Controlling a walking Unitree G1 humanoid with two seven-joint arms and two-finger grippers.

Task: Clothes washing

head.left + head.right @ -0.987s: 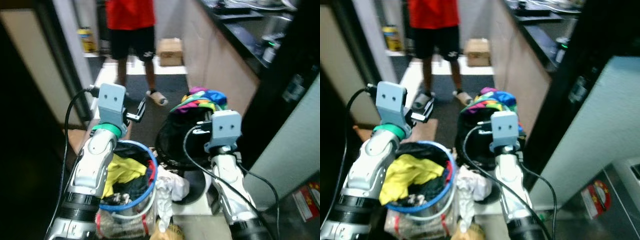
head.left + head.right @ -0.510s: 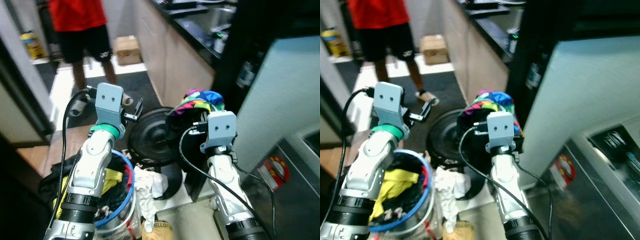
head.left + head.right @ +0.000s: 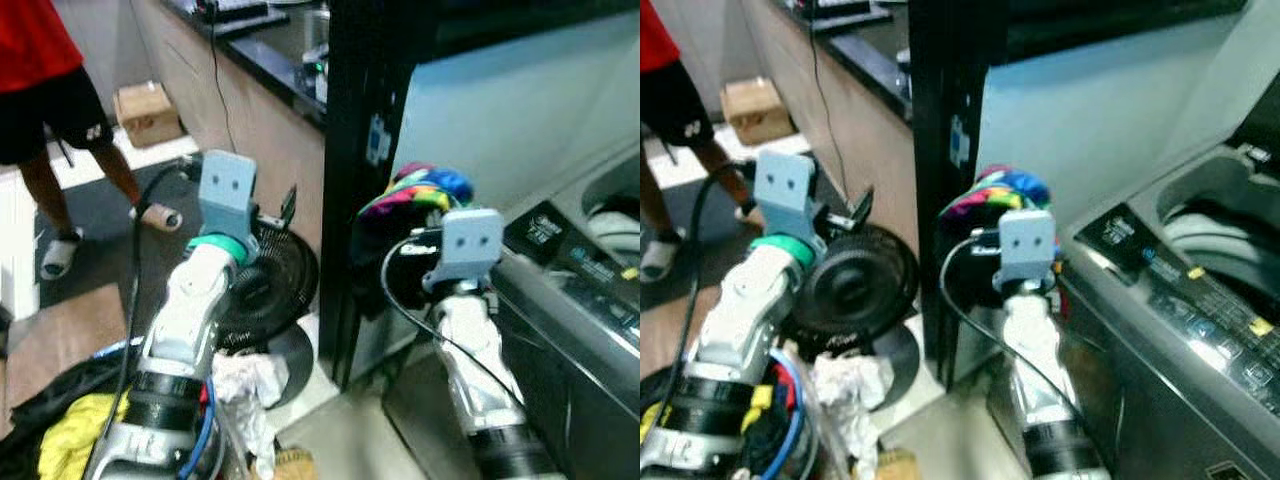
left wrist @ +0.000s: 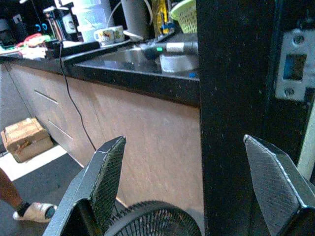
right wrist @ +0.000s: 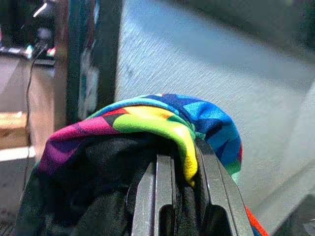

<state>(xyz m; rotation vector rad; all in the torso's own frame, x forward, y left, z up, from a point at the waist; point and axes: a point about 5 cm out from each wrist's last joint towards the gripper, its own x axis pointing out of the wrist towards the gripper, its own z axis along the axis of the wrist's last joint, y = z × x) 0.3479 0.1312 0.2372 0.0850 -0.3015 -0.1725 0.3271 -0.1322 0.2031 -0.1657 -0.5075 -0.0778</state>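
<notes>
My right gripper [image 5: 184,169] is shut on a bundle of clothes, a rainbow-patterned garment [image 3: 420,190] over black cloth [image 5: 88,182], held up in front of the pale wall. The washing machine [image 3: 1200,290] stands at the right with its lid open and its drum [image 3: 1215,235] showing. My left gripper [image 4: 189,169] is open and holds nothing, raised toward a black door post [image 4: 231,98]. The laundry basket [image 3: 770,440] with a blue rim and mixed clothes, some yellow [image 3: 70,440], sits at the lower left by my left arm.
A black floor fan [image 3: 270,285] stands on the floor between my arms, with white cloth [image 3: 245,375] beside it. A person in black shorts [image 3: 50,110] stands at the far left. A dark counter [image 4: 133,61] holds mugs and appliances. A cardboard box [image 3: 148,100] lies beyond.
The view has swung right: the washing machine has come into sight and the person and basket have slid left. The right gripper still holds the clothes bundle.
</notes>
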